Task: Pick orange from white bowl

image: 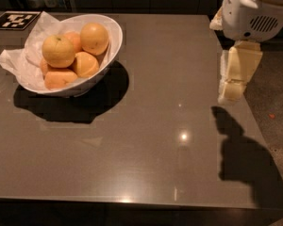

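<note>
Gripper (pixel 228 91) at right table (pixel 132 149) edge, arm (pixel 254 13) cut off above, lower fruits (pixel 59 78) seemingly part-hidden by upper ones.
</note>
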`<move>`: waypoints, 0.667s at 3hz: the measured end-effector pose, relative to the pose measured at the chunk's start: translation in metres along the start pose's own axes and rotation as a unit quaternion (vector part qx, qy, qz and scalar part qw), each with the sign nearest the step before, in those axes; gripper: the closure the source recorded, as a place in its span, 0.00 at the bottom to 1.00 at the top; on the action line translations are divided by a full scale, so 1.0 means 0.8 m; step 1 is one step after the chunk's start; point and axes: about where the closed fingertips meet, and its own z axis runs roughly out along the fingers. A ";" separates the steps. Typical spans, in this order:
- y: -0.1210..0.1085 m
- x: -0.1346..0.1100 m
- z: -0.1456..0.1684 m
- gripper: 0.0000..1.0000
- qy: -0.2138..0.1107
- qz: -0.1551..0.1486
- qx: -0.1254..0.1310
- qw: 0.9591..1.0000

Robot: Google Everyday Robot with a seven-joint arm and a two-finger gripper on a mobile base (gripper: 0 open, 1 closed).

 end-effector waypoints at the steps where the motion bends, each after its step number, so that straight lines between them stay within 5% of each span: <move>1: -0.010 -0.051 -0.011 0.00 -0.007 -0.031 0.019 0.999; 2: -0.031 -0.130 -0.032 0.00 -0.006 -0.084 0.039 0.996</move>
